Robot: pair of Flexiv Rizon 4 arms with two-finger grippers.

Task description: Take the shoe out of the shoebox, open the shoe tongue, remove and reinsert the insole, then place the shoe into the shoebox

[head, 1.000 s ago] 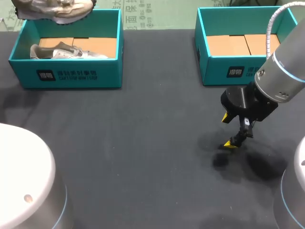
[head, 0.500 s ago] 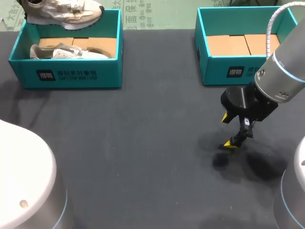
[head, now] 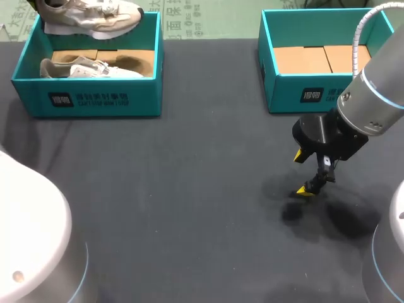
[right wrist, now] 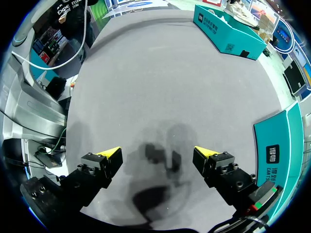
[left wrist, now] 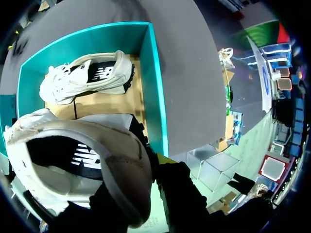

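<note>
Enough bare dark tabletop (head: 189, 189) is offered btwn the two teal boxes, so set-down room is not the worry; the route there is. The left shoebox (head: 95, 101) is stood right under the load, w/ its far wall beneath the lifted shoe (head: 88, 16), which is held aloft over that rim. If the shoe is swung across too low, sole or toe could be caught on a wall and the box dragged or tipped. The right shoebox (head: 303, 95) is set well apart & is not threatened. A second shoe (head: 88, 68) is seen sitting upright inside the left shoebox and could be knocked by a low pass. The left gripper (left wrist: 158, 162) is judged to be clamped on the lifted shoe at the heel end, though its fingers are mostly hidden. A hold on soft padding so far from the toe could be lost, i.e. the shoe may pivot or slip. The right gripper (head: 303, 173) is held apart & empty over the tabletop, prob. too far off for any catch.
</note>
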